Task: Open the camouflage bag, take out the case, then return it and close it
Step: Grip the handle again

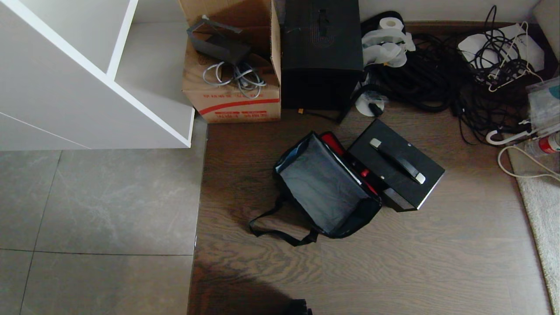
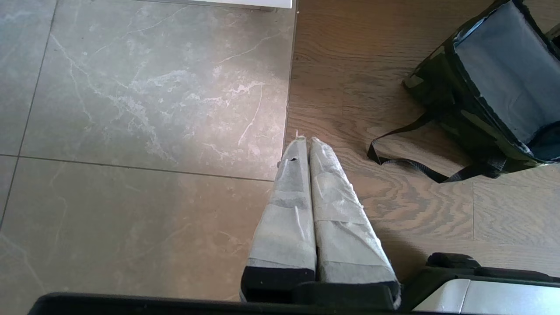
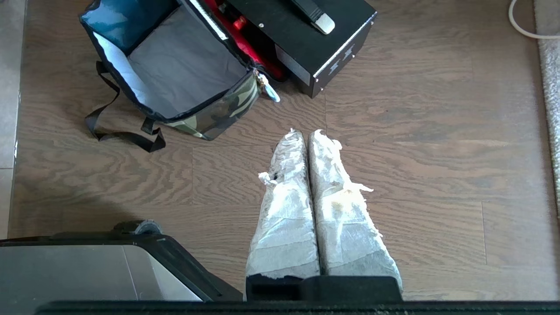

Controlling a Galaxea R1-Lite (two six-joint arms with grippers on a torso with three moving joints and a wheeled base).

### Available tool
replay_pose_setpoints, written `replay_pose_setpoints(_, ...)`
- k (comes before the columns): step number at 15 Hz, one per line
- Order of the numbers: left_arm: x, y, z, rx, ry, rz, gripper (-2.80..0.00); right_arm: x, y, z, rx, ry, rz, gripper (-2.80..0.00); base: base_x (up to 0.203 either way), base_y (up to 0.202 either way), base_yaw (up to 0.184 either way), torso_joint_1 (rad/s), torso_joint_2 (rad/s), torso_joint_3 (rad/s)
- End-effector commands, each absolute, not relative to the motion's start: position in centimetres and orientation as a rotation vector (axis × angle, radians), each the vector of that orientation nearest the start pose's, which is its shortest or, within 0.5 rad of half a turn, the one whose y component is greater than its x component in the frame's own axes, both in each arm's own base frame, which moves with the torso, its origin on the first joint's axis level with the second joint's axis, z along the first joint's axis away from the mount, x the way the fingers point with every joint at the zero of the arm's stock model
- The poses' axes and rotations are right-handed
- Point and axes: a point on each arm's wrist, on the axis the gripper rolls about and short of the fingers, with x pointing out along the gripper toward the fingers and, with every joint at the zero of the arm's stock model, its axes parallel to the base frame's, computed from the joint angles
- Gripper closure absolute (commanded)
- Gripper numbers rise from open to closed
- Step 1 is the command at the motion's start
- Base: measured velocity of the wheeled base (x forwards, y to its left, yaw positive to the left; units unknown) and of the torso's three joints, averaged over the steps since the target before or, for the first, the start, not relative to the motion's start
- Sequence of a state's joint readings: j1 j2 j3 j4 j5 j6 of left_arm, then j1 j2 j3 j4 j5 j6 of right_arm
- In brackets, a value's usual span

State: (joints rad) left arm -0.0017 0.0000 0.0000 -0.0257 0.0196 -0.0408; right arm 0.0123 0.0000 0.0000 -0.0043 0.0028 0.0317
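Note:
The camouflage bag stands open on the wood floor, its grey inside empty and its red lining showing along the right side. A black strap trails toward me. The case, flat and black with a handle on silver mounts, lies just right of the bag, outside it and against the red lining. In the right wrist view the bag, its white zipper pull and the case lie ahead of my right gripper, which is shut and empty. My left gripper is shut and empty, left of the bag.
A cardboard box and a taller black box stand behind the bag. Tangled black cables fill the back right. A white shelf unit is at the left and a pale rug at the right edge.

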Motion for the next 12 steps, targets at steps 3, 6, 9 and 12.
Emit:
replay_pose_setpoints(3, -2.22, 0.05, 7.6, -0.042, -0.019, 0.018, 0.0, -2.27, -0.02, 7.61, 0.03, -0.004, 0.015, 0.0, 0.0, 0.0, 0.0, 0.0, 0.0, 0.0)
replay_pose_setpoints(6, -2.21, 0.04, 7.56, -0.042, -0.017, 0.02, 0.0, -2.27, -0.01, 7.6, 0.02, -0.003, 0.018, 0.0, 0.0, 0.0, 0.0, 0.0, 0.0, 0.0)
replay_pose_setpoints(9, -2.22, 0.05, 7.57, -0.042, -0.018, 0.018, 0.0, -2.27, 0.0, 7.6, 0.002, -0.003, 0.023, 0.0, 0.0, 0.0, 0.0, 0.0, 0.0, 0.0)
replay_pose_setpoints(12, -2.22, 0.05, 7.6, -0.042, -0.019, 0.017, 0.0, -2.26, -0.02, 7.59, 0.003, -0.003, 0.018, 0.0, 0.0, 0.0, 0.0, 0.0, 0.0, 0.0)
